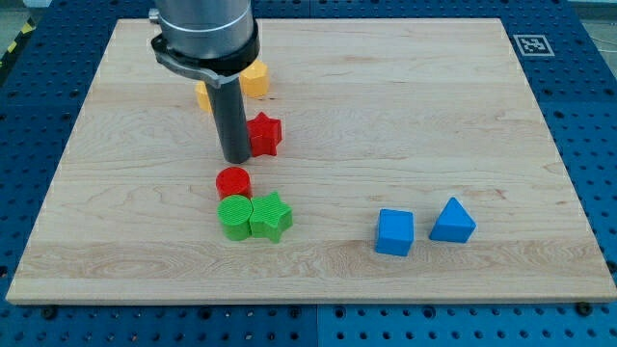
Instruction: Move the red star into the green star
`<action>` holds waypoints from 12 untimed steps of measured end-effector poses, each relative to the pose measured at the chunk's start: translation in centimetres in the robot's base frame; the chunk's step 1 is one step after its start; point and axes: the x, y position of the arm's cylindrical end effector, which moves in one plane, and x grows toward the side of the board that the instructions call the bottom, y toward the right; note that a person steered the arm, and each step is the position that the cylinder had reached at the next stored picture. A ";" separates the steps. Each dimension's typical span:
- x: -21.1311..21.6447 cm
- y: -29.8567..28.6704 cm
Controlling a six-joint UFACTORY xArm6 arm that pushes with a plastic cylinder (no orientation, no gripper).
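The red star lies on the wooden board left of centre. My tip touches the board just left of the red star, against or very near its left side. The green star lies below, toward the view's bottom, touching a green cylinder on its left. A red cylinder sits just above the green cylinder, between my tip and the green pair.
A yellow hexagon block and another yellow block, partly hidden by the rod, lie near the view's top left. A blue cube and a blue triangular block lie at the lower right.
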 end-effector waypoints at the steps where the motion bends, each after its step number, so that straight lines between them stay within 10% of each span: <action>1: 0.0 -4.3; 6: -5.9 1.7; 12: -0.1 4.8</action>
